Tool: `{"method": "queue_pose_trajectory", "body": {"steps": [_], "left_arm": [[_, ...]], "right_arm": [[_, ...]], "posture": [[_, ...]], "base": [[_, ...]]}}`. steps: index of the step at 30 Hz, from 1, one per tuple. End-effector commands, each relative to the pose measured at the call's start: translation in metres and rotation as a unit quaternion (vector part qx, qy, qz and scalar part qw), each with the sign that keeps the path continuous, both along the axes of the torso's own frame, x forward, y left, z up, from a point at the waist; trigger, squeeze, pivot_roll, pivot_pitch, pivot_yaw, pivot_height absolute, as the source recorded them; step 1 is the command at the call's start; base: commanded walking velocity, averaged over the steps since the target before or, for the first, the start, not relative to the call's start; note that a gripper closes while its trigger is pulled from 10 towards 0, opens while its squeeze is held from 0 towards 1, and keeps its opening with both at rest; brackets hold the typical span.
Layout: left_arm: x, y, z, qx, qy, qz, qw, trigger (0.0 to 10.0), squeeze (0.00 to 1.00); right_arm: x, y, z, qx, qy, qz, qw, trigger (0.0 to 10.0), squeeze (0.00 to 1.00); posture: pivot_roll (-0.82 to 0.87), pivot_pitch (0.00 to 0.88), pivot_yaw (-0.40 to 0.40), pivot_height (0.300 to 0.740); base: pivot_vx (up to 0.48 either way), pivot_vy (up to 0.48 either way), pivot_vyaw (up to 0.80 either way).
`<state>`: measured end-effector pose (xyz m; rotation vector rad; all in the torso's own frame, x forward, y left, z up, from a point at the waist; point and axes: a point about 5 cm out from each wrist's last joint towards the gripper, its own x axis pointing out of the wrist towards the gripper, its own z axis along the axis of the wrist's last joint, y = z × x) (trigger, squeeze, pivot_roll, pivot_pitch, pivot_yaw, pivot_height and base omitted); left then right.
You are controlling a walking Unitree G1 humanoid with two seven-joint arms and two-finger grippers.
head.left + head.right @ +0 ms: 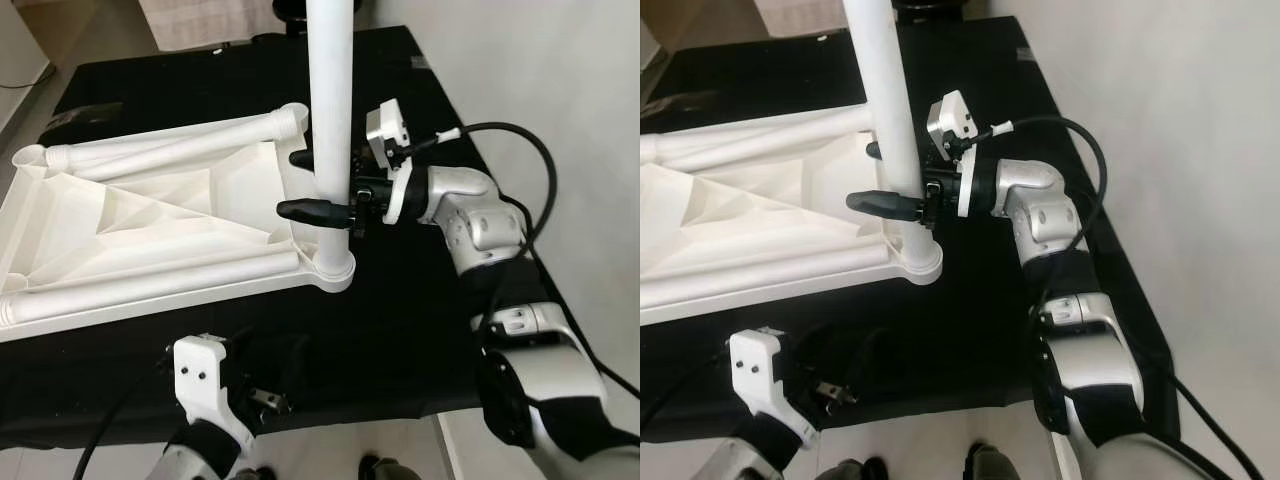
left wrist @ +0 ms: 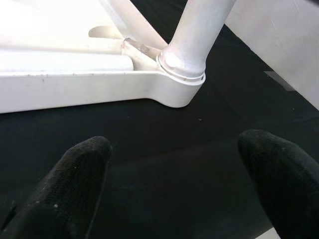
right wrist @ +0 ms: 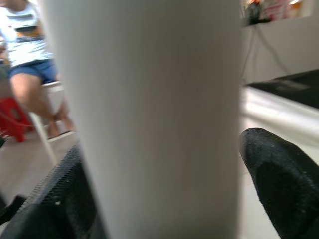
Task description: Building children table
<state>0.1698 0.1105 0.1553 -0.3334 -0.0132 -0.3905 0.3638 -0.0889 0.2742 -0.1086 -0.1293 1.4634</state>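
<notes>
A white plastic table top [image 1: 150,215] lies upside down on a black cloth. One white table leg [image 1: 330,100] stands upright in the corner socket [image 1: 333,268] nearest me on the right. My right gripper [image 1: 288,184] reaches in from the right, shut on that table leg a little above the socket, one black finger [image 3: 279,179] on each side. Three more legs [image 1: 180,145] [image 1: 150,285] lie flat on the underside. My left gripper [image 2: 174,174] hovers low over the cloth just in front of the socket, open and holding nothing.
The black-covered work table [image 1: 420,320] ends at a pale wall on the right and at the floor in front of me. In the right wrist view, a person [image 3: 25,40] sits in the background beside a red stool [image 3: 10,119].
</notes>
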Motion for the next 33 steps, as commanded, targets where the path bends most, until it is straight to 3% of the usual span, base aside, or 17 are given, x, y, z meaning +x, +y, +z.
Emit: {"method": "queue_pose_trajectory", "body": {"steps": [1, 10, 14, 15, 17, 19, 20, 21, 22, 23, 24, 25, 28, 33], "left_arm": [[-0.003, 0.0, 0.0, 0.007, 0.002, 0.006, 1.0, 10.0, 0.0], [-0.003, -0.002, 0.001, 0.004, 0.001, 0.006, 1.0, 10.0, 0.0], [-0.003, -0.003, 0.001, 0.0, 0.0, 0.007, 1.0, 10.0, 0.0], [-0.002, -0.003, 0.002, -0.001, -0.001, 0.007, 1.0, 10.0, 0.0], [-0.002, -0.002, 0.002, -0.001, -0.001, 0.007, 1.0, 10.0, 0.0], [-0.002, -0.001, 0.002, 0.0, -0.002, 0.007, 1.0, 10.0, 0.0], [-0.001, 0.001, 0.002, 0.002, -0.003, 0.007, 1.0, 10.0, 0.0], [-0.001, 0.002, 0.002, 0.003, -0.003, 0.007, 1.0, 10.0, 0.0], [-0.001, 0.002, 0.002, 0.003, -0.003, 0.007, 1.0, 10.0, 0.0], [0.0, 0.003, 0.002, 0.004, -0.003, 0.007, 1.0, 10.0, 0.0], [0.0, 0.003, 0.002, 0.004, -0.003, 0.007, 1.0, 10.0, 0.0], [0.0, 0.003, 0.002, 0.006, -0.004, 0.006, 1.0, 10.0, 0.0], [0.001, 0.003, 0.001, 0.008, -0.003, 0.006, 1.0, 10.0, 0.0], [0.001, 0.004, 0.001, 0.009, -0.003, 0.008, 1.0, 10.0, 0.0]], "right_arm": [[-0.001, 0.008, 0.002, 0.001, -0.001, 0.028, 1.0, 0.0, 0.0], [0.006, -0.005, 0.0, 0.003, -0.009, 0.022, 1.0, 0.0, 0.0], [0.01, -0.017, -0.006, 0.024, -0.027, -0.057, 0.998, 0.0, 0.0], [0.008, -0.02, -0.013, 0.034, -0.019, -0.11, 0.993, 0.0, 0.0], [0.007, -0.023, -0.017, 0.039, -0.012, -0.144, 0.989, 0.0, 0.0], [0.0, -0.025, -0.035, 0.048, 0.023, -0.245, 0.968, 0.0, 0.0], [-0.009, -0.029, -0.061, 0.007, 0.024, -0.392, 0.92, 0.0, 0.0], [-0.018, -0.038, -0.075, -0.02, 0.016, -0.499, 0.866, 0.0, 0.0], [-0.018, -0.038, -0.075, -0.02, 0.016, -0.499, 0.866, 0.0, 0.0], [-0.032, -0.039, -0.086, -0.036, 0.002, -0.542, 0.839, 0.0, 0.0], [-0.032, -0.039, -0.086, -0.036, 0.002, -0.542, 0.839, 0.0, 0.0], [-0.041, -0.037, -0.09, -0.039, -0.007, -0.555, 0.831, 0.0, 0.0], [-0.039, -0.017, -0.086, -0.028, -0.016, -0.514, 0.857, 0.0, 0.0], [-0.043, 0.006, -0.085, -0.027, -0.001, -0.48, 0.877, 0.0, 0.0]], "posture": [[0.03, 0.244, 0.025, 0.74], [0.02, 0.255, 0.013, 0.74], [0.01, 0.26, 0.007, 0.74], [0.01, 0.264, 0.004, 0.74], [0.01, 0.265, 0.004, 0.74], [0.02, 0.268, 0.004, 0.74], [0.02, 0.268, 0.013, 0.74], [0.02, 0.268, 0.013, 0.74], [0.02, 0.268, 0.013, 0.74], [0.03, 0.271, 0.025, 0.74], [0.03, 0.271, 0.025, 0.74], [0.03, 0.273, 0.027, 0.74], [0.03, 0.254, 0.017, 0.74], [0.03, 0.255, 0.018, 0.74]], "base": [[0.0, 0.0, 0.0], [0.0, 0.0, 0.0], [0.0, 0.0, 0.0], [0.0, 0.0, 0.0], [0.0, 0.0, 0.0], [0.0, 0.0, 0.0], [0.0, 0.0, 0.0], [0.0, 0.0, 0.0], [0.0, 0.0, 0.0], [0.0, 0.0, 0.0], [0.0, 0.0, 0.0], [0.0, 0.0, 0.0], [0.0, 0.0, 0.0], [0.0, 0.0, 0.0]]}}
